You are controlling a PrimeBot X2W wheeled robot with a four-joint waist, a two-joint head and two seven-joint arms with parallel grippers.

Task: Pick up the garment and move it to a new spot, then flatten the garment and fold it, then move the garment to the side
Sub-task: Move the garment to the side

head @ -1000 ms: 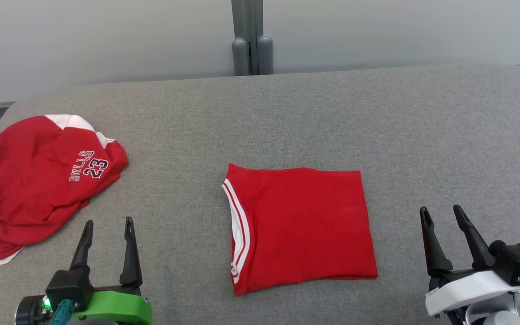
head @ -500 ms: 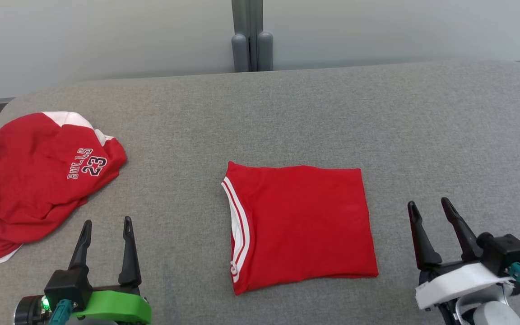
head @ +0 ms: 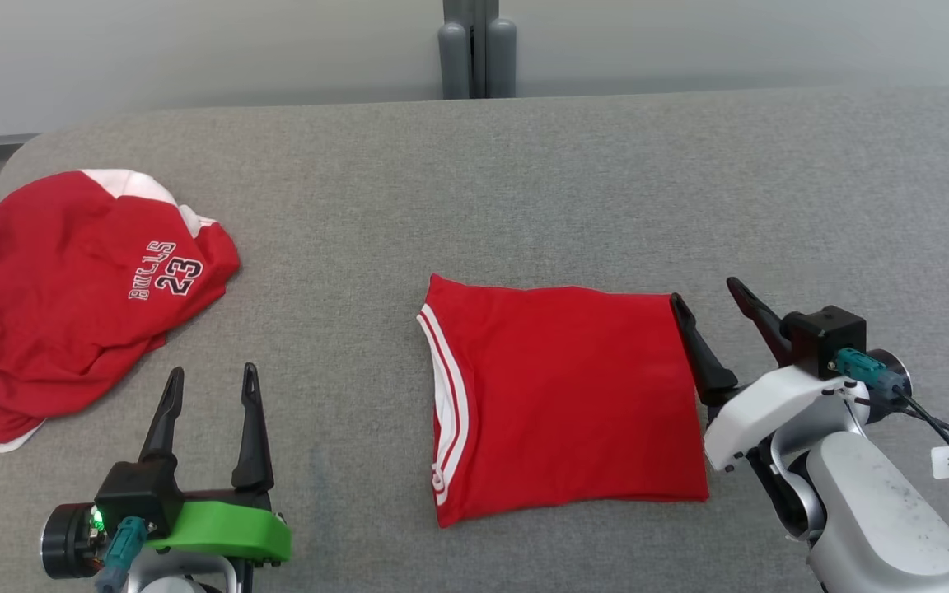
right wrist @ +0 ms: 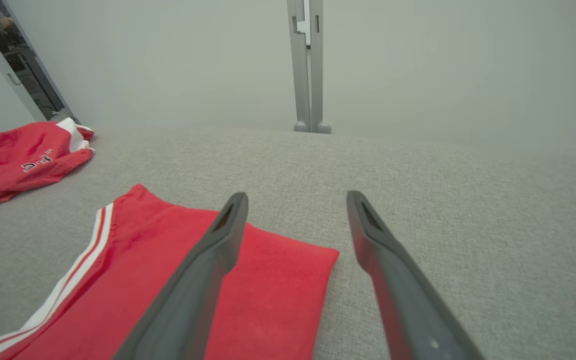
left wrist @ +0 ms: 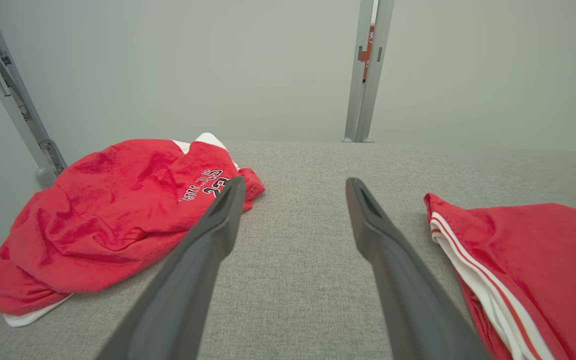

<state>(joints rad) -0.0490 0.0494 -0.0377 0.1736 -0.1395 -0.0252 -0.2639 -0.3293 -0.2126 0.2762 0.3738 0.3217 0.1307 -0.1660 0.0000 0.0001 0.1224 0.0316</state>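
The garment (head: 565,395) is red with white-striped trim on its left edge and lies folded into a flat rectangle in the middle of the grey table (head: 524,189). My right gripper (head: 705,291) is open at the garment's far right corner; its left finger overlaps the right edge and its right finger is over bare table. In the right wrist view, the right gripper (right wrist: 296,195) straddles that corner of the garment (right wrist: 268,285). My left gripper (head: 212,371) stands open over bare table, left of the garment. The left wrist view shows the left gripper (left wrist: 294,181) empty, with the garment (left wrist: 533,260) to its right.
A crumpled red jersey (head: 71,313) with white lettering and the number 23 lies at the table's left end, also in the left wrist view (left wrist: 113,215) and the right wrist view (right wrist: 13,160). A grey post (head: 479,49) stands behind the far edge.
My right gripper has moved forward and left, up to the garment's right edge. The head camera has shifted a little. The left gripper and both garments have stayed put.
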